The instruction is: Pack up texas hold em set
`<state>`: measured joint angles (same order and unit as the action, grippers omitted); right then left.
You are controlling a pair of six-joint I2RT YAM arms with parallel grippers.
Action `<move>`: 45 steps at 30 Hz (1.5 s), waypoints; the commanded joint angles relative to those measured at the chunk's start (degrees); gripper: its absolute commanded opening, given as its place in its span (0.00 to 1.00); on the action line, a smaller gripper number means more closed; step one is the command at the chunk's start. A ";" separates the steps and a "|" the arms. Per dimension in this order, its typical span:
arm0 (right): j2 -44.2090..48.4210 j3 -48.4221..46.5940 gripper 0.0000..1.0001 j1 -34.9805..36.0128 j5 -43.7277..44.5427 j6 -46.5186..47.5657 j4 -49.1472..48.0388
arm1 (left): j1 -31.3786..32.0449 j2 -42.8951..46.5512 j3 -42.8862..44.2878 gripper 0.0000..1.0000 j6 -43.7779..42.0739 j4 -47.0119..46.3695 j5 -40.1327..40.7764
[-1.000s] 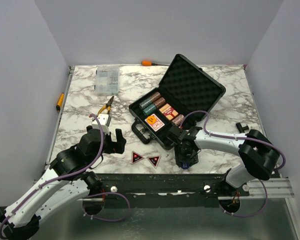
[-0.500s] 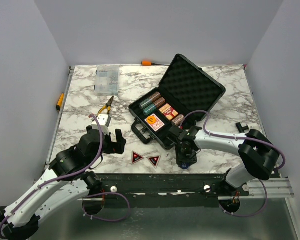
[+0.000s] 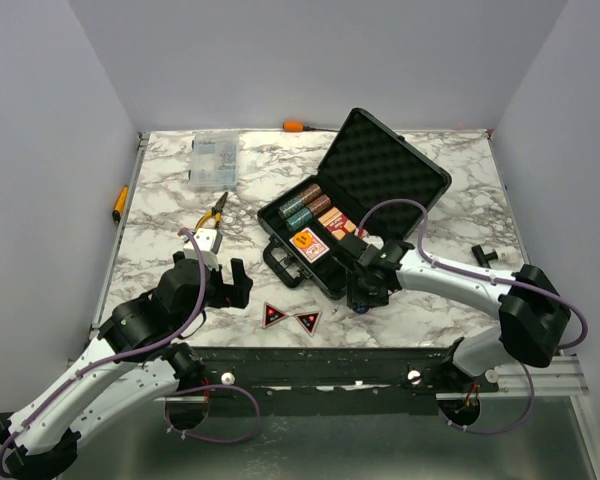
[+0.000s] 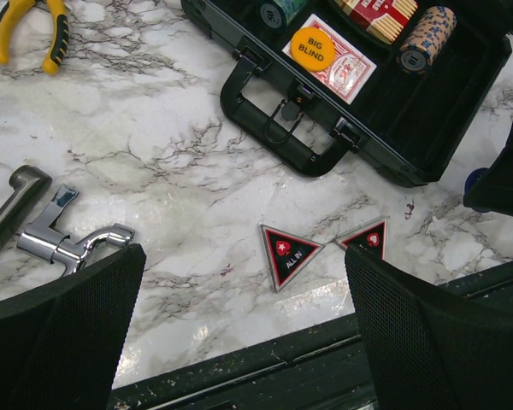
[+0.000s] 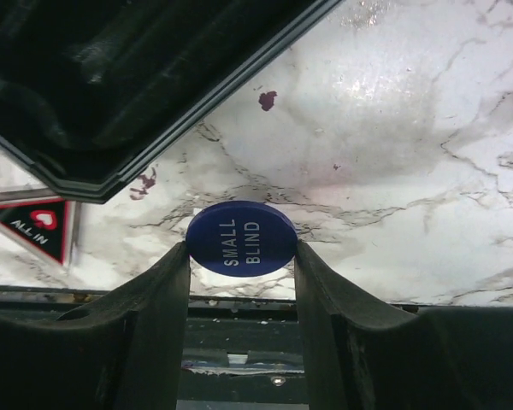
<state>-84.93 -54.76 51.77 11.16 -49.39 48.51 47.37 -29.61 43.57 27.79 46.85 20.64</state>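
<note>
Briefcase (image 3: 380, 180) lies open on the worktop (image 3: 160, 215); beside its corner the right end effector (image 5: 241, 256) clamps a blue button (image 5: 241, 237), triangles (image 4: 288, 254) near; left end effector (image 4: 241, 256) spread apart.

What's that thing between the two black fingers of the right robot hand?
A round blue button marked SMALL BLIND sits between the fingers of the right gripper, touching both, above the marble table. The right wrist view shows it.

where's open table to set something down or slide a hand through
Bare marble: left of the pliers below the clear organiser box, and the far right corner beyond the briefcase lid. Crowded: the near edge, where both triangles, the case handle, the left gripper and the right gripper, clamped on the blue button, sit close.
</note>
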 commanded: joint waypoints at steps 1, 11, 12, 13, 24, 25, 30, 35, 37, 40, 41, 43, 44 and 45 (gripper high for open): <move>2.88 -1.98 0.43 0.05 1.98 1.64 2.46 | 0.22 0.42 -0.51 0.99 -0.55 0.43 1.03; 10.52 -3.85 0.44 0.00 -1.20 10.58 -1.74 | 0.23 -0.64 -0.59 0.98 -1.43 -0.27 -1.23; 11.39 -4.09 0.44 0.00 -1.90 11.81 -2.45 | 0.20 -1.13 -0.67 0.98 -2.25 -0.88 -2.32; 12.05 -4.35 0.44 0.01 -2.54 12.49 -3.19 | 0.18 -1.67 -0.83 0.99 -3.43 -1.83 -4.31; 13.91 -9.88 0.44 0.00 -7.95 22.07 -7.34 | -4.17 -18.29 12.91 0.93 -6.31 -3.92 -35.14; 14.03 -10.30 0.44 0.04 -8.22 22.56 -7.61 | -5.80 -19.79 14.39 0.90 -6.05 -3.87 -38.38; 13.66 -12.96 0.44 0.00 -10.53 25.08 -7.91 | -13.13 -26.49 21.06 0.82 -1.97 -2.96 -47.74; 13.94 -15.45 0.45 0.04 -13.46 27.71 -8.56 | -15.69 -33.98 27.40 0.73 1.86 -2.56 -55.83; 13.93 -16.22 0.45 0.02 -14.67 28.64 -9.18 | -15.91 -36.83 29.22 0.69 3.08 -2.52 -57.83; 13.33 -17.28 0.46 0.07 -16.32 30.55 -9.66 | -16.00 -39.25 31.46 0.67 4.40 -2.46 -58.22; 13.07 -17.75 0.46 0.04 -16.42 31.28 -9.63 | -16.00 -39.95 32.23 0.67 4.82 -2.47 -58.31; 12.73 -18.59 0.46 0.08 -16.63 32.24 -9.58 | -16.00 -41.25 33.52 0.66 5.62 -2.46 -58.96; 12.68 -19.00 0.46 0.02 -16.90 32.55 -9.67 | -16.00 -41.91 34.10 0.65 5.92 -2.45 -59.49; 12.68 -19.20 0.46 0.02 -17.04 32.81 -9.86 | -16.00 -42.57 34.65 0.64 6.12 -2.47 -60.02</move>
<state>-71.88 -71.46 51.77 -3.18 -19.92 40.16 31.81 -70.41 74.52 31.22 43.88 -34.54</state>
